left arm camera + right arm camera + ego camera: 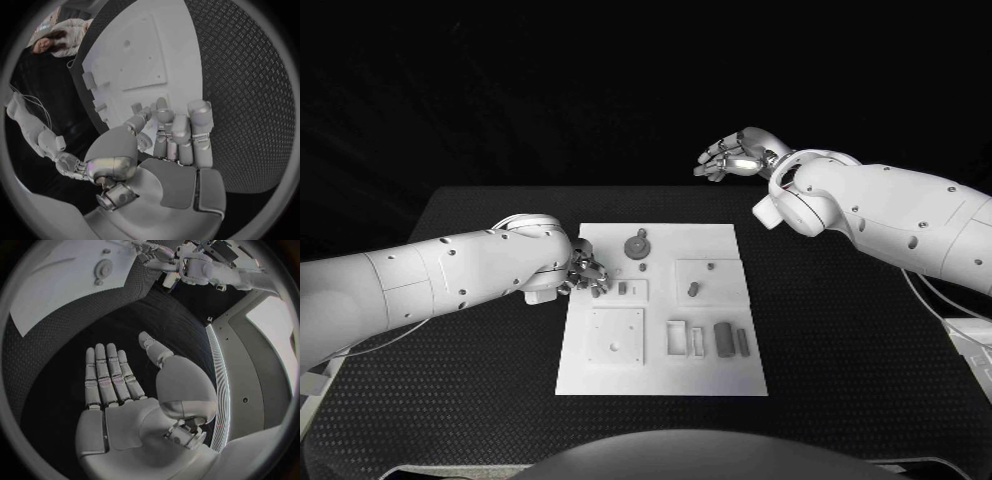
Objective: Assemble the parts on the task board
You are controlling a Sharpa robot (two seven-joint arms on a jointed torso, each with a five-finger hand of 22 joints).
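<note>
The white task board [661, 352] lies in the middle of the table. On it are a grey gear [639, 245], a small peg [694, 288] in a square recess, and several grey blocks [723, 338] near its front. My left hand [584, 275] hovers at the board's left edge, with a small dark piece [600, 291] at its fingertips. In the left wrist view its fingers [178, 132] are bent and close together over the board [137, 55], thumb alongside; a grip is unclear. My right hand [737, 155] is raised beyond the table's far edge, its fingers [106, 375] spread flat and empty.
A square plate with holes [616, 335] sits on the board's front left. Black table [459, 400] surrounds the board on all sides. The right wrist view shows the board [56, 285] and gear [103, 270] far off.
</note>
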